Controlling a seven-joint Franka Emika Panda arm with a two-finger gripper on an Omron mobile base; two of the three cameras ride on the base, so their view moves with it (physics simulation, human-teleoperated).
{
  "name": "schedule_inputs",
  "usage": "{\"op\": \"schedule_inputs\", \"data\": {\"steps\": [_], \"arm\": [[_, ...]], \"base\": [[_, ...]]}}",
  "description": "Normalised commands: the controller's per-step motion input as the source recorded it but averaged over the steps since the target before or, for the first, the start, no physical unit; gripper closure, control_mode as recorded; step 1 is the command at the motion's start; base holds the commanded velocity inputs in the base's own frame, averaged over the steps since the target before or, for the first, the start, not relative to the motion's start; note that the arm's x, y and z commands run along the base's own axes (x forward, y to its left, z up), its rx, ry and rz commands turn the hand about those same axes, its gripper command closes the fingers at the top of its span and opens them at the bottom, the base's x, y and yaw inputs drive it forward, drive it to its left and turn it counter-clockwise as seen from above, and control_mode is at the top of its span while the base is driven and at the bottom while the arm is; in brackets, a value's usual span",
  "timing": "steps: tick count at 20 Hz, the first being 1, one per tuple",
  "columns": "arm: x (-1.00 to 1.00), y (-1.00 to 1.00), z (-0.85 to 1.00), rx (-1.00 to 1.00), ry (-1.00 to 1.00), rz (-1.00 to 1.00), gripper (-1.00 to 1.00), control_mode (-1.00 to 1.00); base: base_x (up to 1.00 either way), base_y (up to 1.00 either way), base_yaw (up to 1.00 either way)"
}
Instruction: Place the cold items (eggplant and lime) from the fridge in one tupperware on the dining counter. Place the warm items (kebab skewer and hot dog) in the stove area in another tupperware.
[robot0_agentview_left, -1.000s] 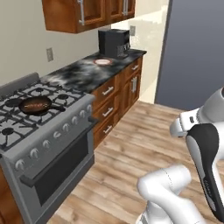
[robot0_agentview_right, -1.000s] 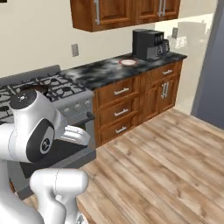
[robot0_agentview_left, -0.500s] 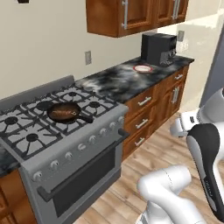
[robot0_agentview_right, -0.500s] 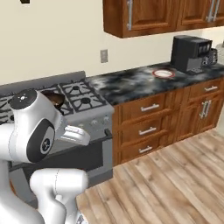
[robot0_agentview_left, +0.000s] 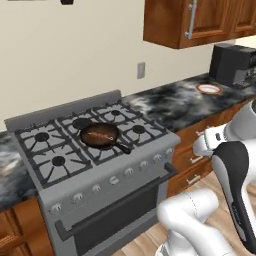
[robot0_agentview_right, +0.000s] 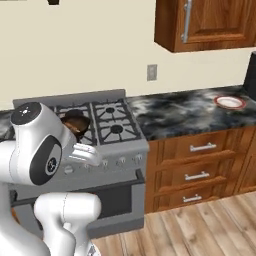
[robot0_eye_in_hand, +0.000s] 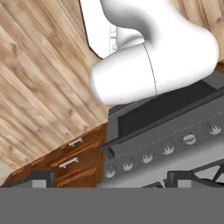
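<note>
I see a plain cream wall (robot0_agentview_left: 75, 55) with a small grey outlet (robot0_agentview_left: 141, 70), brown wood cupboards (robot0_agentview_right: 210, 25) up high, brown wood drawers (robot0_agentview_right: 200, 170) under a dark marbled worktop (robot0_agentview_right: 185, 110), and a light wood plank floor (robot0_agentview_right: 200, 230).

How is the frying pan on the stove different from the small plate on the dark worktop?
The frying pan is dark, almost black, and the plate is pale with a reddish rim. The pan has a long handle toward the knobs; the plate has none. The pan sits on the black burner grates of the stove, the plate on the marbled worktop to its right. Both are round and shallow.
</note>
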Motion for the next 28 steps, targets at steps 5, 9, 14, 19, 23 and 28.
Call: {"op": "schedule_inputs", "data": {"steps": [5, 9, 14, 19, 23, 28], "arm": [[0.00, 0.00, 0.00, 0.00, 0.00, 0.00, -1.00, 1.00], [0.00, 0.00, 0.00, 0.00, 0.00, 0.00, -1.00, 1.00], [0.00, 0.00, 0.00, 0.00, 0.00, 0.00, -1.00, 1.00], [0.00, 0.00, 0.00, 0.00, 0.00, 0.00, -1.00, 1.00], [0.00, 0.00, 0.00, 0.00, 0.00, 0.00, -1.00, 1.00], [0.00, 0.00, 0.00, 0.00, 0.00, 0.00, -1.00, 1.00]], "base": [[0.39, -0.54, 0.36], [0.28, -0.21, 0.24], [0.28, -0.02, 0.20], [0.45, 0.00, 0.29], [0.49, 0.00, 0.34], [0.43, 0.00, 0.34]]}}
